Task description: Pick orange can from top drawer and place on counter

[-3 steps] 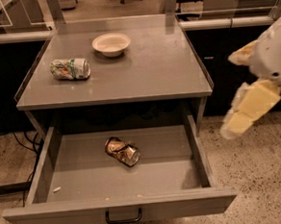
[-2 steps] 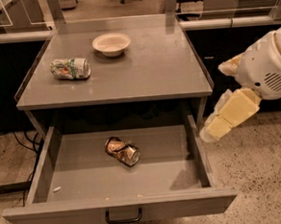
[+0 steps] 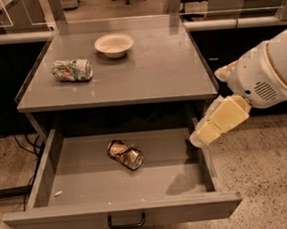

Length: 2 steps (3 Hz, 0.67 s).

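Two cans are in view, one on the counter (image 3: 160, 71) and one below it in the open top drawer (image 3: 84, 182). At far left of the drawer floor a small pale scrap (image 3: 58, 193) lies near the front corner. Above it, on the left part of the counter, a crushed green-and-white patterned can (image 3: 72, 70) lies on its side. A shallow cream bowl (image 3: 114, 43) stands upright just right of it and further back, apart from the can.

The orange can (image 3: 125, 154), dented and coppery, lies on its side on the drawer floor, slightly left of the middle. It touches none of the drawer's walls. In the centre of the drawer's front panel sits a dark curved pull handle (image 3: 126, 221).

A shadow (image 3: 185, 180) darkens the right part of the drawer floor. The gripper (image 3: 195, 141) hangs over the drawer's right wall, close below the counter's front right corner and well apart from the orange can. It is released. It grasps nothing that can be seen. Its bulky white arm (image 3: 266, 76) reaches in from the right edge, above the speckled floor (image 3: 266, 177).
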Available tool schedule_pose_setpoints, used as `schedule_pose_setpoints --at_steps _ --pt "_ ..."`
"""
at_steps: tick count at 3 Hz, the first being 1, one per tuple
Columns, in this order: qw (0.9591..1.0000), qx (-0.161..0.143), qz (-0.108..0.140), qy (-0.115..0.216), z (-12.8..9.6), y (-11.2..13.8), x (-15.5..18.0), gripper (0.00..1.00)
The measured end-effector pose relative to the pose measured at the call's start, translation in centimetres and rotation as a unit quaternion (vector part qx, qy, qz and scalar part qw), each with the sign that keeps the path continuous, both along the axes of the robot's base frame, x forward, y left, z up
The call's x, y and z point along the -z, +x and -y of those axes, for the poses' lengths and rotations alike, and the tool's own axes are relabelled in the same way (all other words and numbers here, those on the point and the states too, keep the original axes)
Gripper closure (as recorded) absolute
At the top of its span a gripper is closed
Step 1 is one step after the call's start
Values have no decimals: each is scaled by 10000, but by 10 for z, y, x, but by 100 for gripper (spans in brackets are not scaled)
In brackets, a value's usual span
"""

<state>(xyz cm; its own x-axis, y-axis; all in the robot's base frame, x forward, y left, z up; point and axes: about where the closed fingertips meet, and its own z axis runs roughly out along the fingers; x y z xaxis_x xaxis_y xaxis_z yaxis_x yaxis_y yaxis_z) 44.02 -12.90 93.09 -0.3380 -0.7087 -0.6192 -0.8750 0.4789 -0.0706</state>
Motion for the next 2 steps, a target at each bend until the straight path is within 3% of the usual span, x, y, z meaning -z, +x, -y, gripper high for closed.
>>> schedule_pose_setpoints --at_steps 2 --pt "9999 55 -115 29 -41 6 47 0"
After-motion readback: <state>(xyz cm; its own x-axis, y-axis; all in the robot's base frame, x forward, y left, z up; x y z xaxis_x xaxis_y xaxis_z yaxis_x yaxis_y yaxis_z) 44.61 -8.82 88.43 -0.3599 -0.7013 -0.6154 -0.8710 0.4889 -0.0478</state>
